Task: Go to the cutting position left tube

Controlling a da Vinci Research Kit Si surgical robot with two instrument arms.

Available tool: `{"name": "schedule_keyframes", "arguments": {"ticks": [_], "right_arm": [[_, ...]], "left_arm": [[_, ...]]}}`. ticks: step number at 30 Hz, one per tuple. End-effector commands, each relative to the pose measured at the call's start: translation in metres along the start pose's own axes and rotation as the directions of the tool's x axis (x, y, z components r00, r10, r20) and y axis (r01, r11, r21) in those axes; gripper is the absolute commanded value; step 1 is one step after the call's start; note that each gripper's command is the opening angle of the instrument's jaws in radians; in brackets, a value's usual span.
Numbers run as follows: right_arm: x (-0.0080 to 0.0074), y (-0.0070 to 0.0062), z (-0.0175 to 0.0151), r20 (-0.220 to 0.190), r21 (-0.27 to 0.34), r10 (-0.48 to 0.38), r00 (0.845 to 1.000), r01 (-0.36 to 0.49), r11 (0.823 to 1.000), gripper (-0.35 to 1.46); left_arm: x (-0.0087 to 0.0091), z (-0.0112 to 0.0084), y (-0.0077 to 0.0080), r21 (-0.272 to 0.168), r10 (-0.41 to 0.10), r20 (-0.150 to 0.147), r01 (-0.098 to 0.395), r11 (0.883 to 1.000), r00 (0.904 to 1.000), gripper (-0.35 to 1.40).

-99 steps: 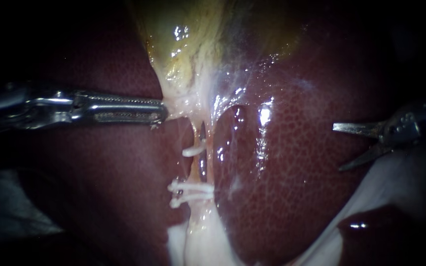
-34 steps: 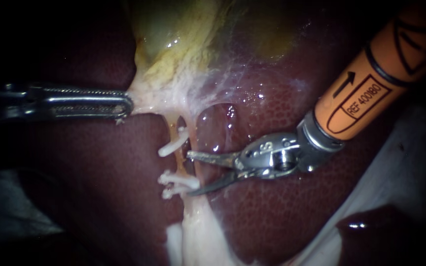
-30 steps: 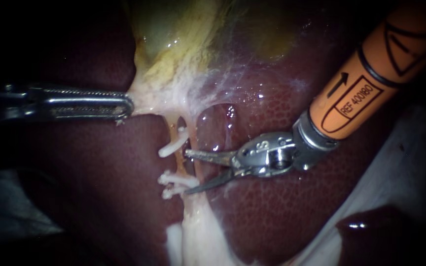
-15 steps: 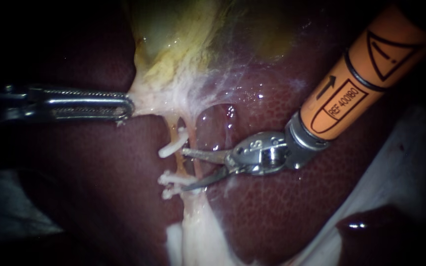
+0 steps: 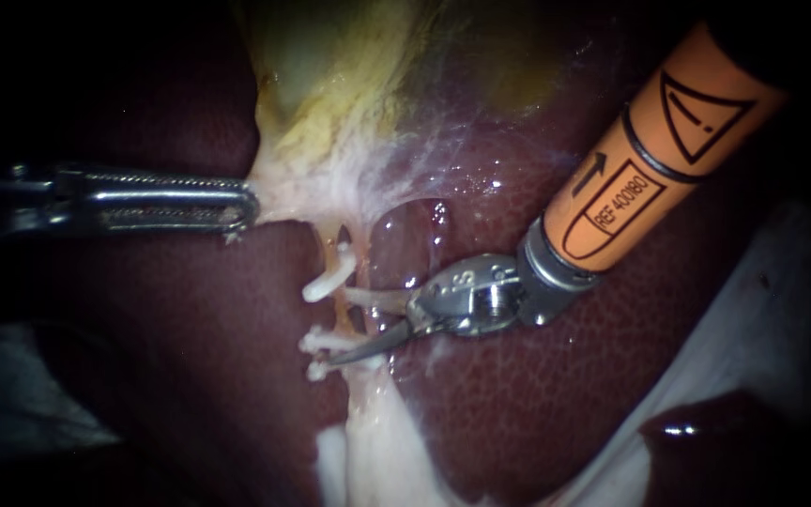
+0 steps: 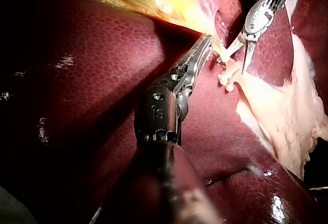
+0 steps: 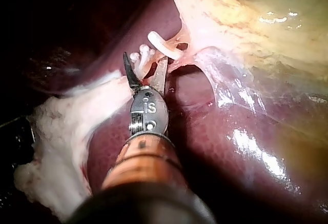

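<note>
**A:** Orange sleeve (image 5: 650, 160) nearest the lens: that was the shaft of the right instrument (image 5: 335, 326), coming in from the upper right. How did its blades stand?

**B:** Apart, gripping nothing. The left tube (image 5: 340, 312) ran between them, with the upper clip (image 5: 328, 281) just above the top blade and the lower clips (image 5: 330, 340) beside the bottom blade's tip.

**A:** Which step did you judge it to be?

**B:** The approach, and it looked nearly complete. The blades straddled the tube in the gap between the clips. I couldn't tell whether either blade actually touched it.

**A:** What did the next move call for?

**B:** Probably only a small settling: blades square across the tube and clear of the clips on both sides.

**A:** And farther back?

**B:** The left instrument (image 5: 248, 205) had its jaws clamped on the pale tissue at the foot of the gallbladder (image 5: 330, 84), holding it out toward the view's left, so the tube looked stretched. The liver (image 5: 537, 394) lay behind everything.
</note>
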Motion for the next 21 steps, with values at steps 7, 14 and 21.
{"name": "schedule_keyframes", "arguments": {"ticks": [7,14,21], "right_arm": [[0.0012,0.0,0.0011,-0.093,0.097,0.033,0.995,-0.024,0.995,1.42],[0.0024,-0.0004,0.0024,-0.138,0.153,0.055,0.989,-0.033,0.988,1.4],[0.0034,0.0003,0.0042,-0.191,0.129,0.095,0.977,-0.071,0.989,1.4]], "left_arm": [[0.0,0.0002,0.0,0.0,-0.001,0.0,0.001,1.0,1.0,-0.35],[0.0001,0.0004,0.0001,0.001,-0.001,0.0,0.001,1.0,1.0,-0.35],[0.0001,0.0006,0.0001,-0.001,-0.001,0.0,0.001,1.0,1.0,-0.35]]}}
